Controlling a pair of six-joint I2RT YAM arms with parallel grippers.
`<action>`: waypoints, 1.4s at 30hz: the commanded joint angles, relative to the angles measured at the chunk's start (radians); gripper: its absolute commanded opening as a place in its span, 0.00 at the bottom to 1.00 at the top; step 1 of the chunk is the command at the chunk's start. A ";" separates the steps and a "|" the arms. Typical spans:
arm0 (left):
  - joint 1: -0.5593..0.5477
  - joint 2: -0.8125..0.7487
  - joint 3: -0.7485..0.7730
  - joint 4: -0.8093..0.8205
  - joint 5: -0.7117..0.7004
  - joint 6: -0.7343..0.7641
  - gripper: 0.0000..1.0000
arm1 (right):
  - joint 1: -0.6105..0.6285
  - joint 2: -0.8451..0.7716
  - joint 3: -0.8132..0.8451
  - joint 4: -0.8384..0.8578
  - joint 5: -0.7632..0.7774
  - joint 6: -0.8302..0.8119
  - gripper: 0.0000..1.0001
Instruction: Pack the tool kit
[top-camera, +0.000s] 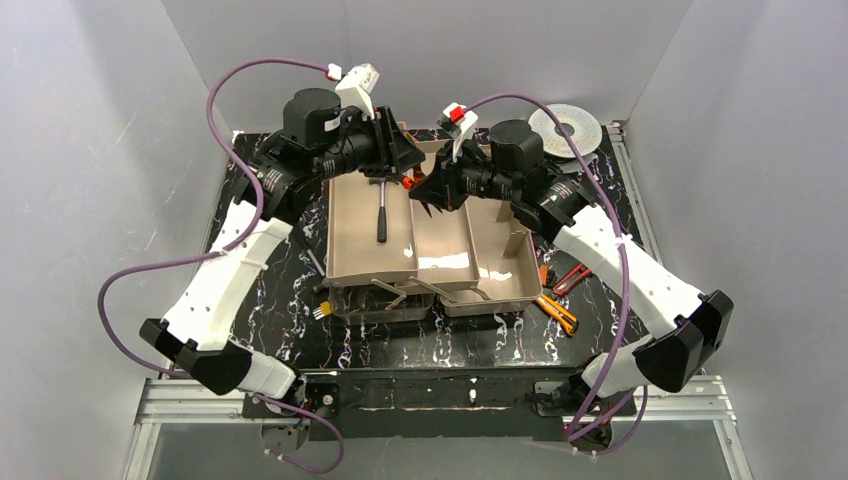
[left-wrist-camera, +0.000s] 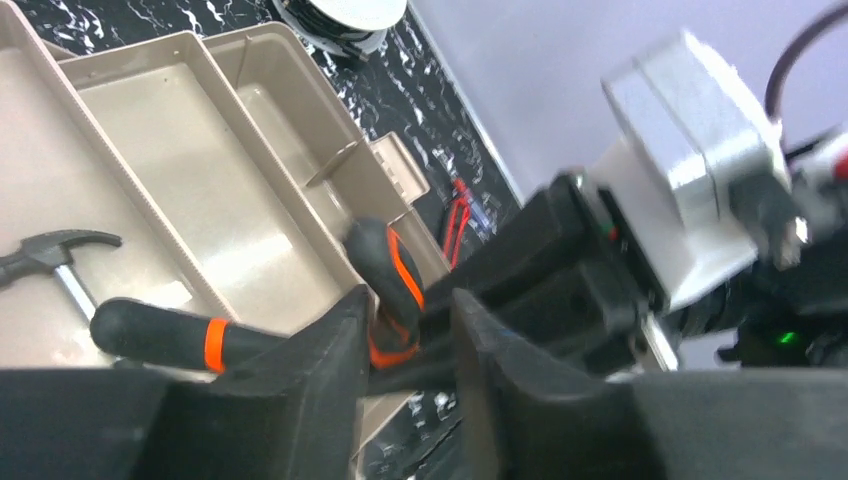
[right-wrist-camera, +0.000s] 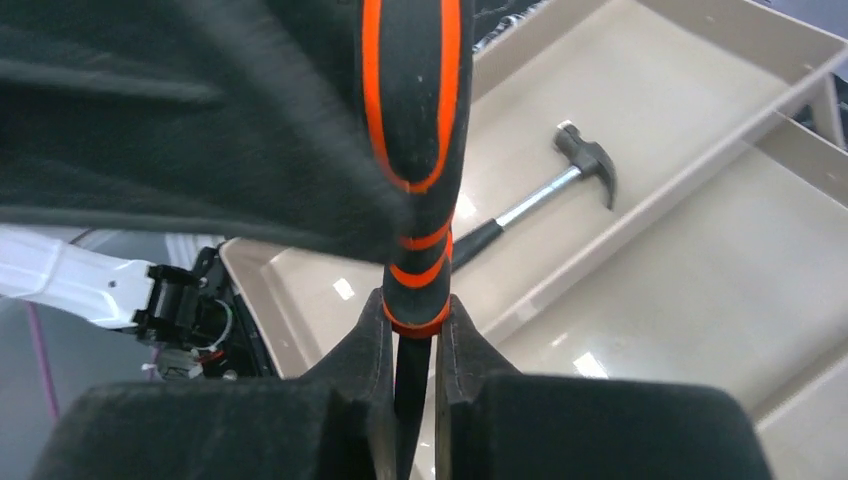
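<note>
Currently: pliers (right-wrist-camera: 415, 120), handles at opening left tool (left-wrist-camera: 408, 320), clamped near the jaws in right tool (right-wrist-camera: 415, 322); hammer (right-wrist-camera: 560, 185) lying flat in toolbox (right-wrist-camera: 700, 100)

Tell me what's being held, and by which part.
The pliers: right gripper pinches them just below the handles; left gripper is opening at the orange-banded handles.

Bright, even light from above fills the top view, sharp throughout, with white glare spots in the toolbox (top-camera: 355, 230) trays. Both wrist views blur up close: the left tool (left-wrist-camera: 408, 310) and right tool (right-wrist-camera: 415, 312) are dark smears, the pliers (right-wrist-camera: 415, 120) soft, the hammer (right-wrist-camera: 545, 192) crisper.
</note>
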 joint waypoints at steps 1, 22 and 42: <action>-0.013 -0.131 -0.063 0.059 0.010 -0.017 0.48 | -0.011 -0.064 -0.033 0.085 0.139 0.004 0.01; -0.011 -0.591 -0.554 0.084 -0.719 0.289 0.98 | -0.464 -0.295 -0.489 0.026 0.212 0.305 0.01; -0.011 -0.734 -1.001 0.248 -1.042 0.424 0.98 | -0.330 -0.014 -0.552 0.118 0.163 0.410 0.70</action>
